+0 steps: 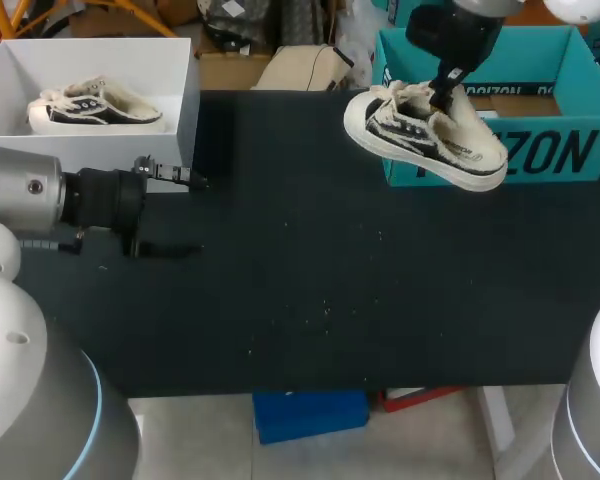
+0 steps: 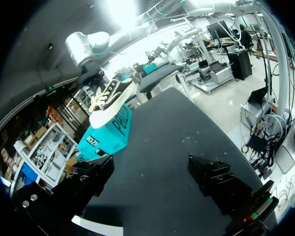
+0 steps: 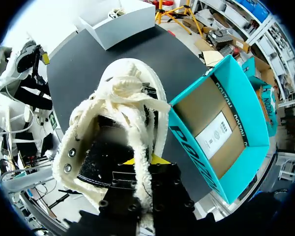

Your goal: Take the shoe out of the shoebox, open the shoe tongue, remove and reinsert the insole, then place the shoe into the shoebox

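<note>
Yellow tips are scarcely to be seen on either arm. Of the right fingers (image 3: 141, 160) only a sliver of yellow shows in the right wrist view, wedged against the inner wall of the shoe (image 3: 113, 123), and the remainder is covered by frayed cream laces and the black wrist housing. Exactly which part of the collar is pinched cannot be made out, but these fingers are clenched on the shoe. It is held clear of the black counter (image 1: 310, 290), toe toward the left and sole tilted, outside the teal shoebox (image 1: 545, 150) and just beside its near left corner. The shoebox is open, and its brown cardboard floor with a white label is seen from the right wrist, while part of its back wall is hidden behind the right arm in the head view. The left fingers (image 2: 216, 179) are seen as two black blocks spread wide with only counter between them, so they are released; their yellow tips are not shown. In the head view they are found well above the counter, just beside the front right corner of a white box (image 1: 185, 100), in which a second shoe (image 1: 90, 108) is set on its sole. From the left wrist the held shoe is seen well ahead, its sole overlapping the shoebox's upper edge.
</note>
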`<state>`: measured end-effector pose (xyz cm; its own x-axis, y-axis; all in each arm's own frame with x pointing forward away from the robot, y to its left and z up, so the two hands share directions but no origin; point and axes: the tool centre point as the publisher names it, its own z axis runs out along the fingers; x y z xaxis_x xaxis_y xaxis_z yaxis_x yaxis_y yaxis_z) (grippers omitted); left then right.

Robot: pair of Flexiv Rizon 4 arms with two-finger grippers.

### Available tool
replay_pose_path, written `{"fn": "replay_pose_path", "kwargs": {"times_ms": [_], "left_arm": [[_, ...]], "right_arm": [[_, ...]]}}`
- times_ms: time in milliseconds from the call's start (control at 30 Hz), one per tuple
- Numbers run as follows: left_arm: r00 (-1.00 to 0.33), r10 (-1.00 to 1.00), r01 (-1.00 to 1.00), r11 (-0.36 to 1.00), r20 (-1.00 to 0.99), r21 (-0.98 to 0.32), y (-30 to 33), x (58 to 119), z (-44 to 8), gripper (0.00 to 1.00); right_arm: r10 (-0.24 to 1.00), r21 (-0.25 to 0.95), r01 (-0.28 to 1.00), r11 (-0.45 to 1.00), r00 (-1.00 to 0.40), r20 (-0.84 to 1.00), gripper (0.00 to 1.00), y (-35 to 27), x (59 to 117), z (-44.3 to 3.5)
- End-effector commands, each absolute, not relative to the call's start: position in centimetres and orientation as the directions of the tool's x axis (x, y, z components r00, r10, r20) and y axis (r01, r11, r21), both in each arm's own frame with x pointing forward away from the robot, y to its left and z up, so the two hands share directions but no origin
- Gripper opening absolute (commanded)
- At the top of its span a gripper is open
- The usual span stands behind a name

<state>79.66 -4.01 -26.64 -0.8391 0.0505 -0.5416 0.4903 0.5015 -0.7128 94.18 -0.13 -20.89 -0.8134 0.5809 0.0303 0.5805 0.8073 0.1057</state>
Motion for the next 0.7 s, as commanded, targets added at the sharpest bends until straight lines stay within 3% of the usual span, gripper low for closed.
{"fn": "replay_pose_path", "kwargs": {"times_ms": [33,533,700], "left_arm": [[-0.838,0.049,0.49,0.504,-0.544,-0.711,-4.1,79.6,-26.7,1.0],[-0.838,0.049,0.49,0.504,-0.544,-0.711,-4.1,79.6,-26.7,1.0],[-0.838,0.049,0.49,0.504,-0.544,-0.711,-4.1,79.6,-26.7,1.0]], "right_arm": [[-0.18,0.006,-0.18,0.984,-0.98,0.083,0.0,-2.7,97.0,-18.5],[-0.18,0.006,-0.18,0.984,-0.98,0.083,0.0,-2.7,97.0,-18.5],[-0.173,-0.04,-0.177,0.983,-0.982,0.082,0.0,-5.4,98.8,-19.3]]}}
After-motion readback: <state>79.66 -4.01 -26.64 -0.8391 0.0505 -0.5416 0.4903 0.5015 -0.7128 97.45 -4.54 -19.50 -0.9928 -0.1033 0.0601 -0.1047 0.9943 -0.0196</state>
